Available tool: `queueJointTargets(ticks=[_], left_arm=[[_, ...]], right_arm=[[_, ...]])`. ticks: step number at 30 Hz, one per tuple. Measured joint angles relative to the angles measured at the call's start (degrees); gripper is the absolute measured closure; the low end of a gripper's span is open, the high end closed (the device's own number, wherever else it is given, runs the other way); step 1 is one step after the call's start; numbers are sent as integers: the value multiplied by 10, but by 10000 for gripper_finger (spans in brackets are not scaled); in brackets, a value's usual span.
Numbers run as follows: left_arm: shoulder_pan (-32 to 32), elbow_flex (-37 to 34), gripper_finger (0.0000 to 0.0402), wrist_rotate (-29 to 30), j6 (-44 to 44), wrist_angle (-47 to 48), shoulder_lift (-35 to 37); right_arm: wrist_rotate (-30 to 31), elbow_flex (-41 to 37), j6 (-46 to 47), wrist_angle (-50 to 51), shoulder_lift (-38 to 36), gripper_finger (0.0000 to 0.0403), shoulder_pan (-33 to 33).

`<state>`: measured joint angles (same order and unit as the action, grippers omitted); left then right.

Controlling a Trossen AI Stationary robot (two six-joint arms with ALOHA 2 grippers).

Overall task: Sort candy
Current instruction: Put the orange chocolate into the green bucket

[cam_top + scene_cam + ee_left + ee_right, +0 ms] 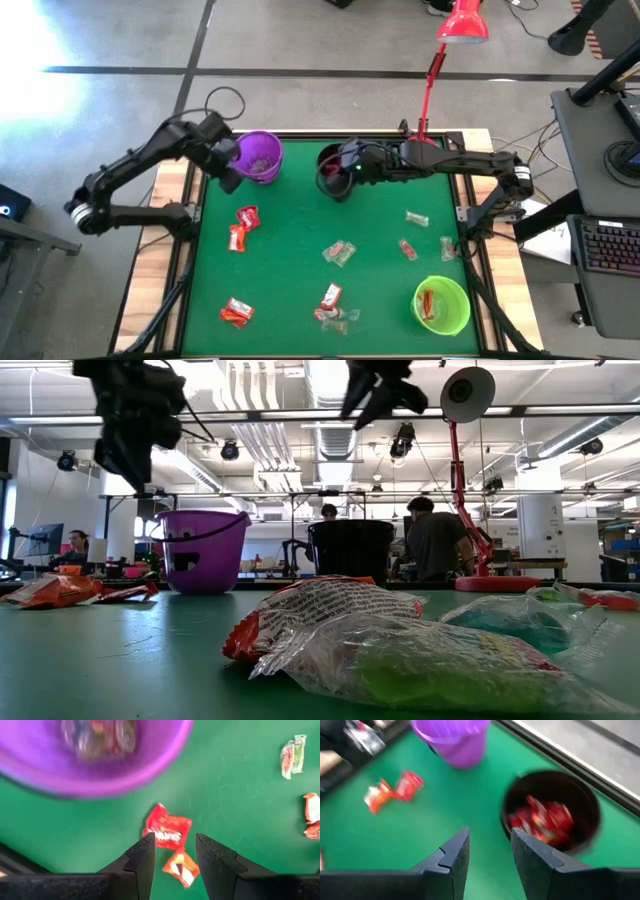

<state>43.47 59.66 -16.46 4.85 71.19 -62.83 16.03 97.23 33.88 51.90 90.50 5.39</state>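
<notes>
Wrapped candy lies scattered on the green mat: two red-orange pieces at the left, more near the front and right. The purple cup holds a few pieces, and the black cup holds red ones. One piece lies in the green cup. My left gripper hangs open and empty beside the purple cup, high above the two red-orange pieces. My right gripper hovers open and empty by the black cup's near rim.
A red desk lamp stands at the table's far edge, right of the black cup. In the low view a pile of candy fills the foreground. Bare mat lies between the cups and the scattered candy. People sit in the room beyond.
</notes>
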Motion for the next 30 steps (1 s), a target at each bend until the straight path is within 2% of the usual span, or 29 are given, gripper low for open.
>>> queueJointTargets(ticks=[7, 14, 19, 22, 25, 30], left_arm=[[-50, -77, 279, 10, 126, -3, 109], [-117, -134, 279, 10, 240, -36, 184], [-168, -159, 279, 11, 278, -98, 190], [-204, -167, 279, 13, 279, -100, 179], [-245, -179, 279, 41, 292, -100, 170], [-296, -204, 279, 62, 376, -119, 166]], right_arm=[[-1, 0, 11, 140, -27, 274, -12], [5, 0, -11, 156, -35, 275, -9], [5, 0, -15, 156, -34, 275, -8], [5, 0, -15, 156, -34, 275, -8], [5, 0, -15, 156, -34, 275, -8], [5, 0, -15, 156, -34, 275, -8]])
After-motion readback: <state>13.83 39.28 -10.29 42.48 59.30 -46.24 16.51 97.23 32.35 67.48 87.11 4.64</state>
